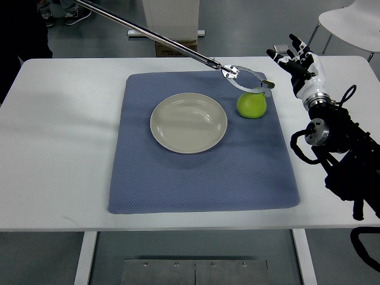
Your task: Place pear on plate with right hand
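Right hand (295, 56) hovers past the mat's (178, 190) far right corner, fingers spread, holding nothing. Pear (252, 105) lies on mat just right of plate (189, 123), a reacher tool's (246, 79) claw at its top. Best approach: descend leftward once tool clears. Count: one pear, one plate, one mat.

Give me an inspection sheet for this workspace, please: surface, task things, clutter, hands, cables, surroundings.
Surface: white table with a blue mat lying flat on it.
Job's things: green pear on the mat, right of the plate, apart from it; the plate holds nothing.
Clutter: a long metal grabber tool reaches in from upper left, its claw at the pear.
Hands: right hand raised beyond the mat's right edge, fingers spread, holding nothing; left hand not seen.
Cables: black cables on the right arm.
Surroundings: grey floor, white chair at upper right.
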{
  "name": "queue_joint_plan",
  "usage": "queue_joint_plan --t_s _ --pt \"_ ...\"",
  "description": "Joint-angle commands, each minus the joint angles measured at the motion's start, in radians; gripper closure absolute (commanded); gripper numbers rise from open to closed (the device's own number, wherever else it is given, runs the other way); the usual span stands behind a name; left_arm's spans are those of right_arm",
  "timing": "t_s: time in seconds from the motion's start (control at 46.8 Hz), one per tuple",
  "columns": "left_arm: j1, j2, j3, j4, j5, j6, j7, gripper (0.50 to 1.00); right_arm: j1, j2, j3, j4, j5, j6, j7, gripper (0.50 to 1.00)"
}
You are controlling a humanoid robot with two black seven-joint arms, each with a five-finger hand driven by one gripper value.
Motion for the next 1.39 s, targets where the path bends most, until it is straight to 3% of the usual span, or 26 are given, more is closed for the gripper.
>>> queue_joint_plan --t_s 0.0,1.069,1.368 --pt "-0.001 0.000 0.000 0.000 0.000 0.000 -0.001 0.500 0.000 0.000 0.000 0.000 0.000 0.000 0.000 0.500" --pt "-0.001 0.000 0.000 0.000 0.000 0.000 -0.001 0.500 -0.003 -0.008 -0.005 0.000 0.000 0.000 0.000 0.500" --pt "0.001 0.000 0.000 0.000 0.000 0.000 0.001 0.500 0.000 -0.022 -0.113 0.000 0.000 0.000 0.005 0.500"
